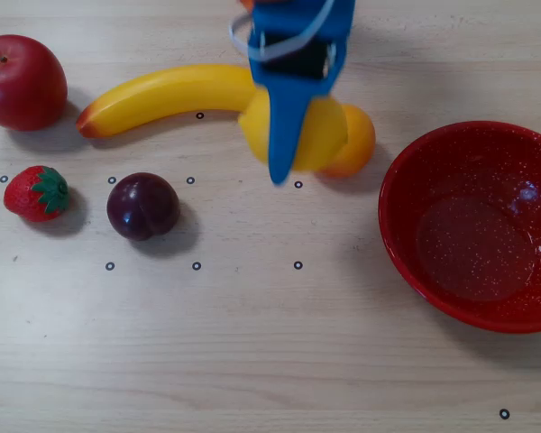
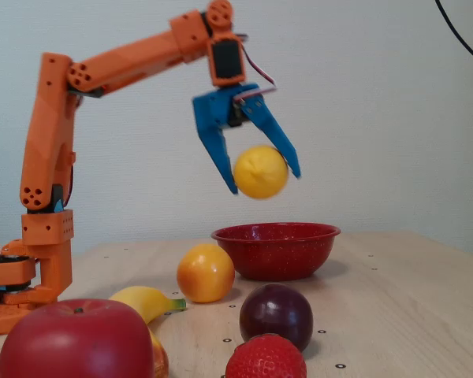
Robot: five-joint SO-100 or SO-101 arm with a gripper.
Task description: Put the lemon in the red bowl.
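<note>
lemon (image 2: 260,171) clamped between the blue fingers of the gripper (image 2: 265,182), hanging in the air, with the red bowl (image 2: 276,250) below the claw on the table and seemingly a little right of it in the fixed view.

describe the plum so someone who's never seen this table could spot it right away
In the overhead view, start at the long banana near the top left and drop straight down. The plum sits there, just right of the strawberry. It is the only dark purple, smooth, round fruit; the apple is bigger and red.
</note>
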